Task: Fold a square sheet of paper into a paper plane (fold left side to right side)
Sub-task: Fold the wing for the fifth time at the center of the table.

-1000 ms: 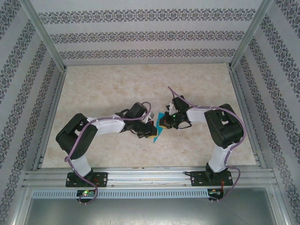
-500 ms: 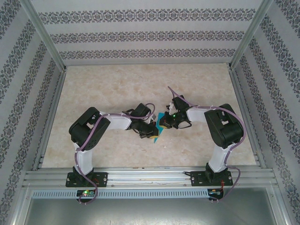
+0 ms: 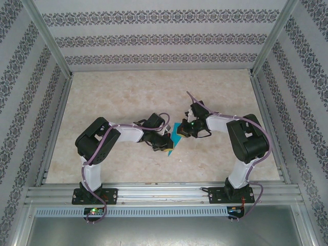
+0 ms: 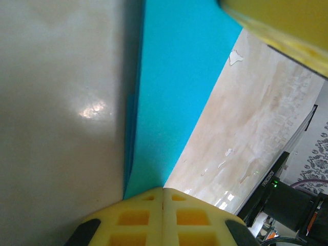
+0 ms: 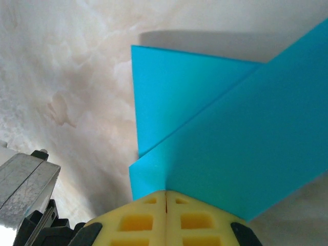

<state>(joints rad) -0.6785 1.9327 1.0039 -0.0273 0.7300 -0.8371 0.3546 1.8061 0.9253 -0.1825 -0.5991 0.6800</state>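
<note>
The paper point(image 3: 176, 134) lies mid-counter as a small turquoise patch in the gap between the two claws, and from above much of it is covered by them. Its outline there is too small to read. Close up it is already folded. The right wrist view shows one flap lying aslant over another layer point(image 5: 230, 154), with a corner sticking out to the left, and the paper's right side runs off the frame. The left wrist view shows a long tapering strip point(image 4: 174, 92) with stacked edges along its left side, the top cut off by the frame.

The left claw point(image 3: 166, 147) sits at the paper's near end with its yellow fingers pressed together point(image 4: 163, 197). The strip's narrow tip meets their seam, but I cannot tell whether paper is nipped between them or merely pushed flat. The right claw point(image 3: 181, 134) is at the paper's right edge, also pressed together point(image 5: 166, 197), and the lower folded edge disappears behind its tips, so the same doubt holds. A yellow finger point(image 4: 277, 28) crosses the paper's upper right, mostly cropped.

Around the paper spreads the pale marbled counter point(image 3: 128, 97). A dark arm body point(image 4: 287, 202) with a green light stands beyond the paper's right edge.
</note>
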